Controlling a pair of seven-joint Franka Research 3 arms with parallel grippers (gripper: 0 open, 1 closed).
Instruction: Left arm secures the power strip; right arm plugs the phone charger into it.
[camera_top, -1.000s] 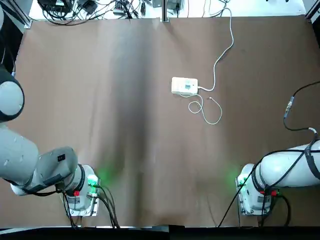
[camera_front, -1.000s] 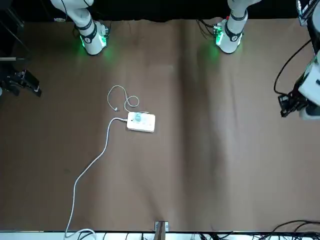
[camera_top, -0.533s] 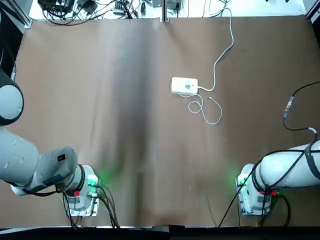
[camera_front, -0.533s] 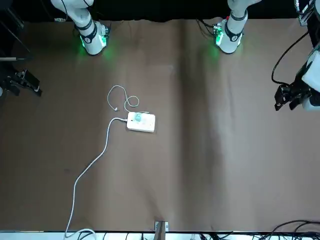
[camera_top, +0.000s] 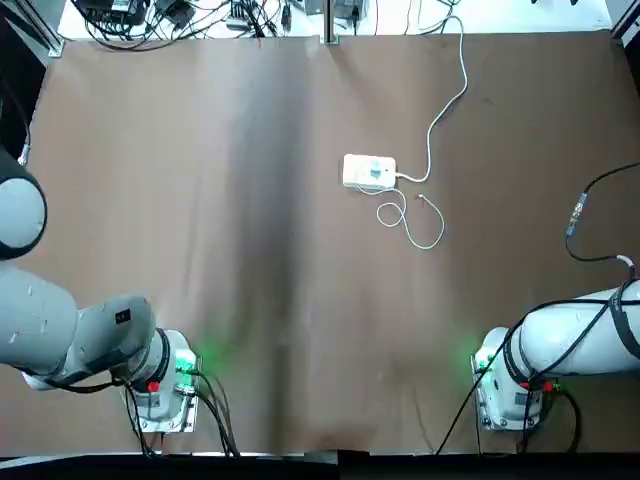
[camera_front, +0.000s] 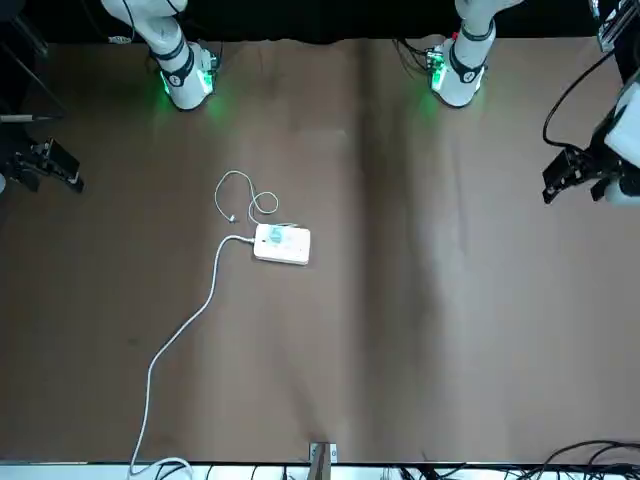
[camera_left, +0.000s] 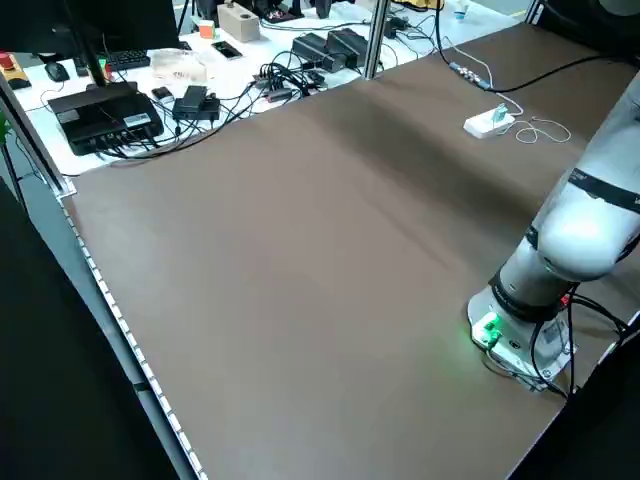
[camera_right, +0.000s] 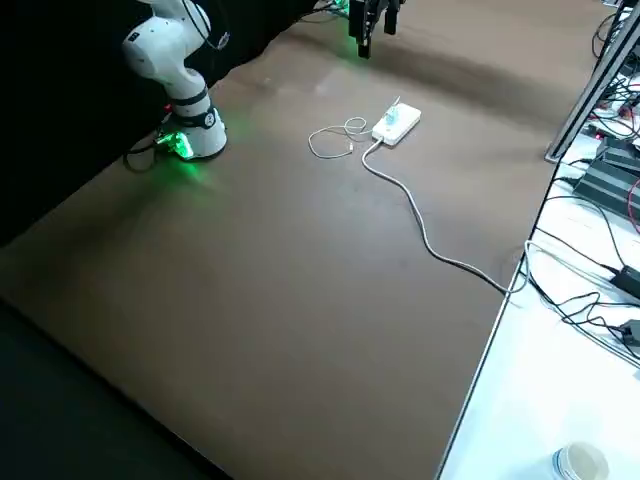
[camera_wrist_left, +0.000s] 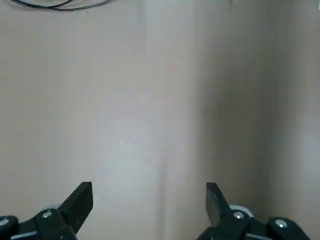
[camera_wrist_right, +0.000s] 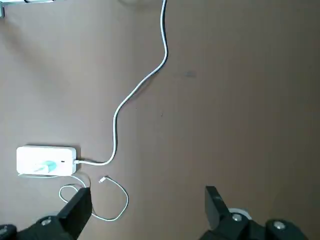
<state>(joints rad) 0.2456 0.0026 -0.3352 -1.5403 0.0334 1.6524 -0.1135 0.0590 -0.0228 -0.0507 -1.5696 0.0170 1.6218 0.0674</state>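
- Around the middle of the tabletop (camera_top: 250, 250), the strip (camera_top: 369, 172) lies flat, its cord (camera_top: 431, 135) running to the far edge.
- On the strip's top sits the charger (camera_wrist_right: 48, 166), its cable (camera_wrist_right: 121, 188) looped just beside.
- Toward the tabletop's left edge, the left gripper (camera_wrist_left: 149, 185) hovers, jaws wide apart, empty.
- Toward the right edge, the right gripper (camera_wrist_right: 149, 189) hovers, also open and empty.

In the top view, the tabletop (camera_top: 300, 250) is plain brown, with a darker grey streak left of centre. The power strip (camera_top: 369, 171) at upper centre is white, as is its cord (camera_top: 431, 130); the charger plug (camera_wrist_right: 49, 166), at lower left in the right wrist view, is pale teal with a white cable (camera_wrist_right: 126, 200). At the top view's lower left, the left arm (camera_top: 40, 315) is white and grey with black bands, a red spot and a green glow.
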